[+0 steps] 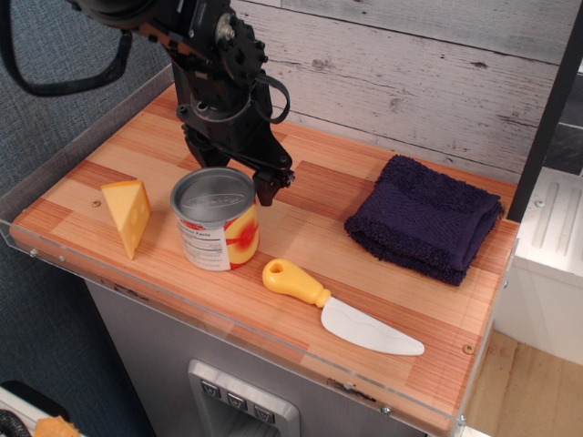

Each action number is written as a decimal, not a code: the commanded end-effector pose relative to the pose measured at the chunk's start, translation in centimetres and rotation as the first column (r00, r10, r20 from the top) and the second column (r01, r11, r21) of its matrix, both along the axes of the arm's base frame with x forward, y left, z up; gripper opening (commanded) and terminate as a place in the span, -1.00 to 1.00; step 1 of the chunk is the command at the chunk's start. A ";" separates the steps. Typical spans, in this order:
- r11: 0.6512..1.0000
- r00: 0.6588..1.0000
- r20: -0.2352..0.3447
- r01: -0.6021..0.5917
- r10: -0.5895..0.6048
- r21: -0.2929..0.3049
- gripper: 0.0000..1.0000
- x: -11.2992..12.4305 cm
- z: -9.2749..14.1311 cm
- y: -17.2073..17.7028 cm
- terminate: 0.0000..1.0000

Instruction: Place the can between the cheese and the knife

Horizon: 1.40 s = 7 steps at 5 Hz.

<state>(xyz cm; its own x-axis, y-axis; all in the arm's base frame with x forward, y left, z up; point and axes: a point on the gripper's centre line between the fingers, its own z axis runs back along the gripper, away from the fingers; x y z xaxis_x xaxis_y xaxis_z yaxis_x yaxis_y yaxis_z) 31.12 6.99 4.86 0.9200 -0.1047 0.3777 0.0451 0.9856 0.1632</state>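
Observation.image view: the can (216, 220) stands upright on the surface (301, 237) between cheese wedge (127, 215) and toy knife (340, 308), pincer (232, 177) behind it, grip unclear. Rigid, smooth-sided tin; best grasped across its walls.

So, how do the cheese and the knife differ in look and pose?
The cheese is a short yellow-orange wedge standing upright near the left end of the table; the knife is long and lies flat near the front edge. The cheese is one colour with shallow holes; the knife has a yellow handle and a white curved blade. Both are toys, and both lie apart from the can.
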 end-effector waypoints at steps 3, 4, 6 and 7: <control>1.000 0.998 0.063 -0.025 0.025 0.001 1.00 1.4 3.9 0.8 -1.00; 1.000 0.999 0.034 -0.021 0.021 0.008 1.00 2.9 5.3 0.5 -1.00; 0.999 0.985 -0.168 -0.036 0.036 0.001 1.00 4.8 7.1 0.2 -1.00; 0.999 0.982 -0.183 -0.046 0.041 -0.019 1.00 5.4 7.5 0.2 -1.00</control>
<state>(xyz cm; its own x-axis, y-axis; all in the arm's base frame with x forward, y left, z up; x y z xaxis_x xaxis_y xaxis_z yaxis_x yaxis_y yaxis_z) 35.98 7.06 10.70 0.9868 -0.0481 0.1549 0.0292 0.9921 0.1218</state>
